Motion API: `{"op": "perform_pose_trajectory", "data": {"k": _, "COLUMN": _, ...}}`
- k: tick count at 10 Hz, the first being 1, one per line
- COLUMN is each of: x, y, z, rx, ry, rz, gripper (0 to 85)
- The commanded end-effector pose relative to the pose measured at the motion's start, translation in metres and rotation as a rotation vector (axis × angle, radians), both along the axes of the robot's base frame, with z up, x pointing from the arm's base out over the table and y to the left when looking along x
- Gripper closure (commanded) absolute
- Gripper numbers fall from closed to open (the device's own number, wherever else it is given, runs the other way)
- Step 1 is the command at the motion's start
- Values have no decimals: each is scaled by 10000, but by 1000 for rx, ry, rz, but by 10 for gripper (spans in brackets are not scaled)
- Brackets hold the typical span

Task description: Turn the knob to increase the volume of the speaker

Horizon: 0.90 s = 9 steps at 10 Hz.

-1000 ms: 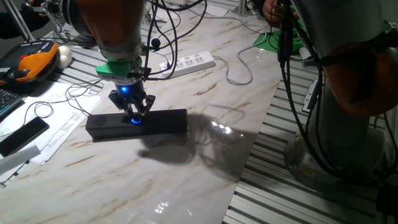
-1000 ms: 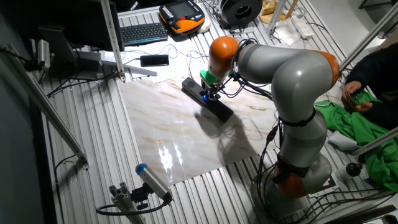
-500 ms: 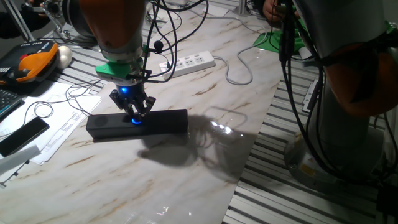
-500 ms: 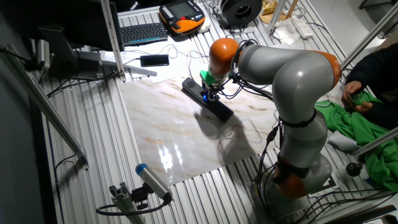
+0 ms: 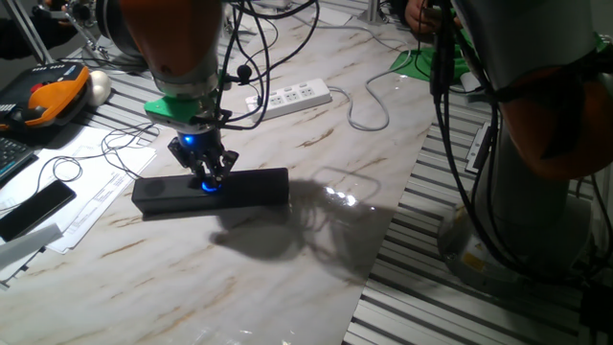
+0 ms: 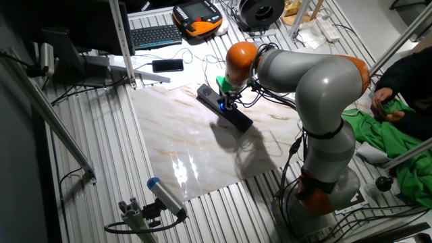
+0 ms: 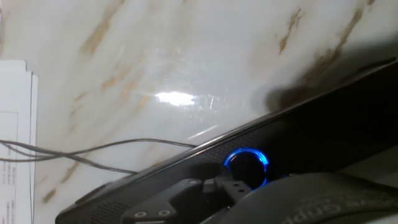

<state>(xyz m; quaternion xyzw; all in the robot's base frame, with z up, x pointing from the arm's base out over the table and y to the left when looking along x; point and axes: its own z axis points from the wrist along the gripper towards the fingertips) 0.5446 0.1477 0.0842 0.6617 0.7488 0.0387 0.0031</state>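
Observation:
The speaker (image 5: pixel 244 188) is a long black bar lying on the marble tabletop; it also shows in the other fixed view (image 6: pixel 238 120) and the hand view (image 7: pixel 323 124). Its knob (image 7: pixel 247 167) glows with a blue ring at the bar's middle, seen as a blue glow under the hand (image 5: pixel 207 185). My gripper (image 5: pixel 204 176) points straight down onto the knob, fingers closed in around it. In the hand view one finger (image 7: pixel 219 185) touches the knob's lower left edge; the other side is a dark blur. The other fixed view shows the gripper (image 6: pixel 226 104) on the bar's middle.
A white power strip (image 5: pixel 292 96) and loose cables (image 5: pixel 369 115) lie behind the speaker. Papers (image 5: pixel 91 196) and a flat black device (image 5: pixel 34 209) lie left of it. An orange pendant (image 5: pixel 48 96) and a keyboard (image 6: pixel 155 35) sit farther off. The marble slab's edge (image 5: pixel 383 249) runs to the right.
The hand has held still on the knob. The speaker has not shifted.

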Motion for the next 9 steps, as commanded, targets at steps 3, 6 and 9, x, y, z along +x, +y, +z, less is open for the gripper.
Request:
{"op": "perform_pose_trajectory", "data": {"k": 3, "x": 4, "y": 6, "z": 6, "rx": -9, "ry": 9, "rz": 1, "gripper": 510}}
{"op": "perform_pose_trajectory", "data": {"k": 6, "x": 66, "y": -39, "z": 43, "rx": -1, "ry": 22, "rz": 58, "gripper": 340}}
{"op": "perform_pose_trajectory", "data": {"k": 9, "x": 109, "y": -53, "z": 107, "rx": 18, "ry": 20, "rz": 212, "gripper": 170}}
